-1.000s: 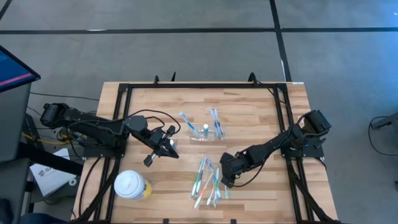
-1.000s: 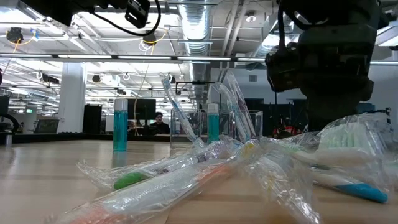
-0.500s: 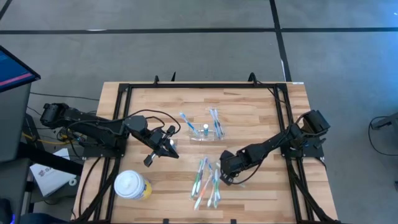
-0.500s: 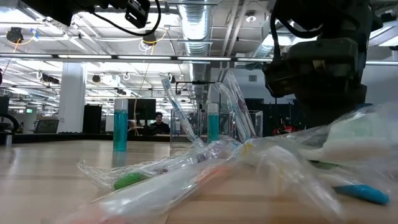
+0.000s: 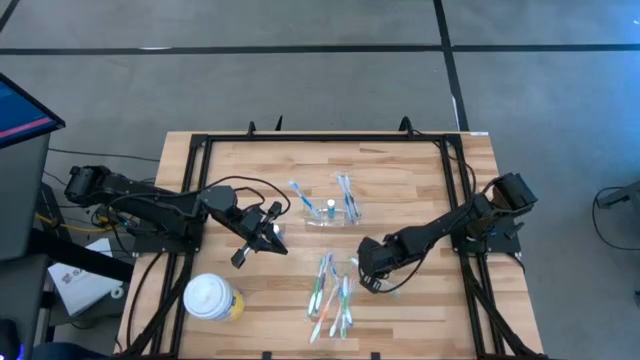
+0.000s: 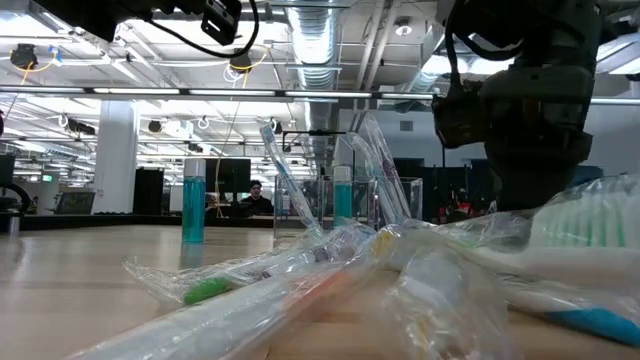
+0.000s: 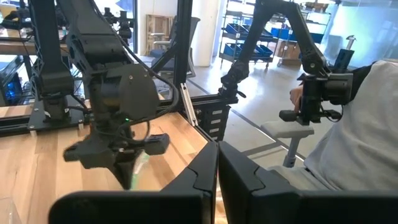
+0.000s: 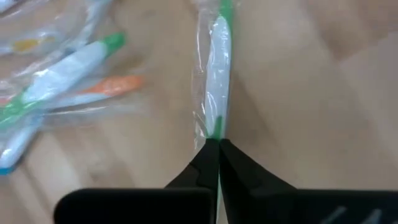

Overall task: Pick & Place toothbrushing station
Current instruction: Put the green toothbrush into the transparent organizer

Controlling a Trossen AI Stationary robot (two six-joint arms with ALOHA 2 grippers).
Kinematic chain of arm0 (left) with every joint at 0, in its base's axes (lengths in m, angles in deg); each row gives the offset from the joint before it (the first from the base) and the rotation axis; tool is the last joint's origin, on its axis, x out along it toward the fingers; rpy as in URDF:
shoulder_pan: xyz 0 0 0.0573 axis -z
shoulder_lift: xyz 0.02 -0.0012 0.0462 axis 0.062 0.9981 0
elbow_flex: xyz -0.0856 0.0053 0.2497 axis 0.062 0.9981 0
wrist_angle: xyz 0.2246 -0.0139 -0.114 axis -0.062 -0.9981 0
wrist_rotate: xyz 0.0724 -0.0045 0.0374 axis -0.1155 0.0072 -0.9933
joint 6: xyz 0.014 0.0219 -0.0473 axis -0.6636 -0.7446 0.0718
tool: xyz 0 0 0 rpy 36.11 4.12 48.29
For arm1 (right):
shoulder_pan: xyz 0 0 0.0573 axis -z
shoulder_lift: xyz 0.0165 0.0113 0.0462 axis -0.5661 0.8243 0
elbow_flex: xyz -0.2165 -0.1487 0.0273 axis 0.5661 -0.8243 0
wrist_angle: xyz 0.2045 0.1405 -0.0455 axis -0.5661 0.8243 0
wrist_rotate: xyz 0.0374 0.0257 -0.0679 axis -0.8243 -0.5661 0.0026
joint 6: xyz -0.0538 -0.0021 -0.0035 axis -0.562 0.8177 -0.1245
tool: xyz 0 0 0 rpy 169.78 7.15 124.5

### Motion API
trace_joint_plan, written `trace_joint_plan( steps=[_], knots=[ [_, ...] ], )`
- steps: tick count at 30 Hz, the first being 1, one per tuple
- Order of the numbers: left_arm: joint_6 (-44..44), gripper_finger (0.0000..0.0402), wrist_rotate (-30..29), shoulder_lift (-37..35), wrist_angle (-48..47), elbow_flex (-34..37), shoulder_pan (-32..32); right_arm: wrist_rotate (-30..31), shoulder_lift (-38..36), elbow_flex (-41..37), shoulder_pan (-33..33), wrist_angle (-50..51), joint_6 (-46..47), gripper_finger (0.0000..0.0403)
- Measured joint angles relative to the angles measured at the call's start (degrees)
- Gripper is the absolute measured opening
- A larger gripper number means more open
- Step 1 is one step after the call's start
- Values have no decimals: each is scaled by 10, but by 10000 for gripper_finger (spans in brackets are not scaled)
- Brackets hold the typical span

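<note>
Holder (image 5: pixel 329 212) is a small oblong of clear, nearly colourless plastic, standing upright on the wooden worktop (image 5: pixel 400 180), up-table from both hands. Wrapped toothbrushes lean out of it at both ends, and a small teal-and-white tube stands in the middle. Low view shows its see-through walls (image 6: pixel 398 205) behind the wrapper pile.

Right hand (image 5: pixel 372 283) sits low at the edge of the loose pile of wrapped toothbrushes (image 5: pixel 333 293), well apart from the holder. Its fingers (image 8: pixel 211 163) are pinched together on one wrapped green-and-white toothbrush (image 8: pixel 217 81), which runs straight out ahead of them.

Left hand (image 5: pixel 275 245) hangs above the worktop, beside and slightly down-table of the holder, not touching it. Fingers (image 7: pixel 214 177) pressed together, nothing between them.

White-lidded yellow cup (image 5: pixel 211 297) stands near the front edge, down-table of the left hand.
</note>
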Motion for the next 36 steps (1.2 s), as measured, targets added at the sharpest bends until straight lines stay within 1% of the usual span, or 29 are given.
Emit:
trace_joint_plan(
  steps=[5,11,15,21,26,33,36],
  knots=[
    [0,7,-19,0,1,0,0,36,-41,4,6,57,-12,1],
    [15,7,-86,0,2,0,0,92,-80,50,7,147,-51,1],
    [32,7,-121,0,2,0,0,134,-88,88,7,179,-102,1],
    [89,7,-122,0,2,0,-2,181,-89,143,7,225,-180,0],
    [122,7,-122,0,3,0,-8,232,-89,180,7,265,-236,0],
    [185,7,-126,0,8,0,-63,280,-89,198,7,267,-327,0],
    [210,9,-119,1,8,0,-87,295,-89,200,7,267,-366,0]
  ],
)
